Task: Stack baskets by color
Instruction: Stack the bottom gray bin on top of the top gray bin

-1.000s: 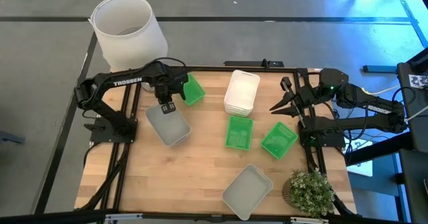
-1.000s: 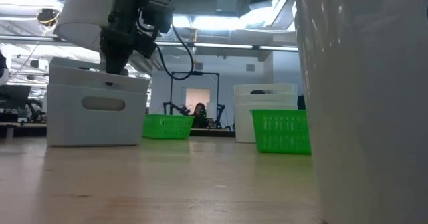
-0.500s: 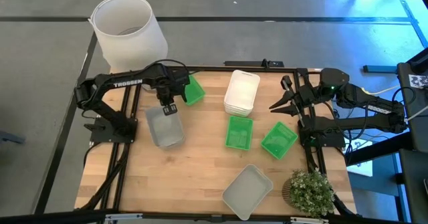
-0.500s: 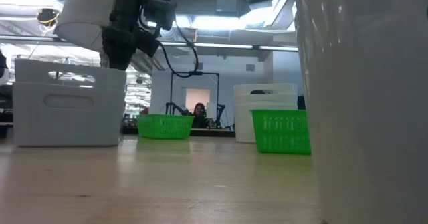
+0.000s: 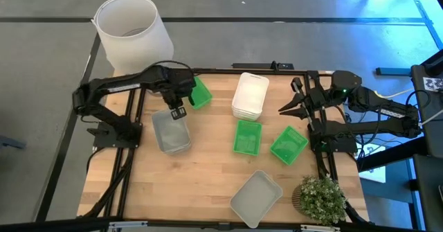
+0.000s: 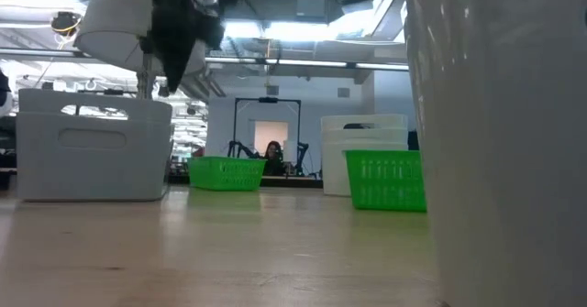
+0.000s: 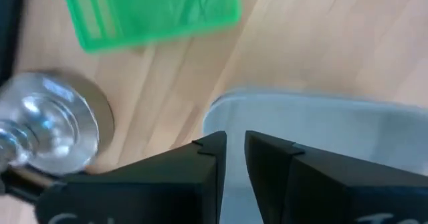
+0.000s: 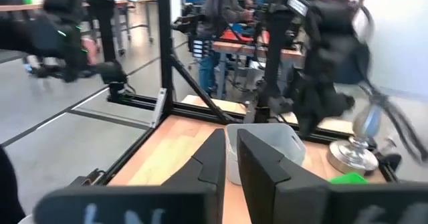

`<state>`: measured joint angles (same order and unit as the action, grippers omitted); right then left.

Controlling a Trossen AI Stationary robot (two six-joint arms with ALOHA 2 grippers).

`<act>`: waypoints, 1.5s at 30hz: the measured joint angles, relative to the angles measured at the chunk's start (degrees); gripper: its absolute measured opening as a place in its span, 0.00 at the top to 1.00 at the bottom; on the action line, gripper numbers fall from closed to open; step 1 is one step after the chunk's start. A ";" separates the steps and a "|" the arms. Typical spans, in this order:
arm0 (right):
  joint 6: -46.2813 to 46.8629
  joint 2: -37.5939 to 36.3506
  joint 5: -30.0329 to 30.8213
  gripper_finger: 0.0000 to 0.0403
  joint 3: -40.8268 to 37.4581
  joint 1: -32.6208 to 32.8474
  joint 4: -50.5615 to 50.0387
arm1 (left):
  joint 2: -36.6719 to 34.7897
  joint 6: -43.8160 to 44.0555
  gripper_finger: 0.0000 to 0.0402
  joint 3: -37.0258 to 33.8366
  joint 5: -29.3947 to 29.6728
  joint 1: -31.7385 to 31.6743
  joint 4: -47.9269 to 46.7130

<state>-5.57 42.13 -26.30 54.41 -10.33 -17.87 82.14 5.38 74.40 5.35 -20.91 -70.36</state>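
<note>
A translucent grey basket stands flat on its base at the table's left, also seen in the low view and the left wrist view. My left gripper hangs just above its far rim, pointing down; its fingers stand a little open with nothing between them. A green basket lies just beyond it. A white stack, two more green baskets and a second grey basket sit to the right. My right gripper waits shut and level at the far right.
A large white lampshade stands off the table's far left corner. A potted plant sits at the near right corner. A round metal foot stands beside the green basket. Bare wood lies at the near left.
My left gripper has swung the grey basket toward the table's left edge, turning it from slanted to nearly square with the table. The basket now rests on the table. The gripper has let go and risen clear of its far rim.
</note>
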 joint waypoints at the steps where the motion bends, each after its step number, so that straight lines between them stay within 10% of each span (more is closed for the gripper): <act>1: 0.58 0.05 0.72 0.93 0.21 0.00 -0.45 | -0.87 0.46 0.88 0.80 0.10 0.74 0.98; 11: -2.42 4.60 6.11 1.00 5.99 2.05 -13.18 | -11.50 11.18 0.88 2.39 8.57 11.96 7.32; 27: -3.66 27.19 23.25 1.00 27.81 23.71 -38.06 | -16.69 21.54 0.88 2.37 22.66 35.25 8.04; 45: 1.37 43.70 12.60 1.00 34.62 29.62 -28.40 | -16.71 21.73 0.89 2.37 27.99 48.28 7.91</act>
<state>-4.19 85.83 -13.71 89.03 19.29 -46.26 65.43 27.10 76.77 33.34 27.36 -62.46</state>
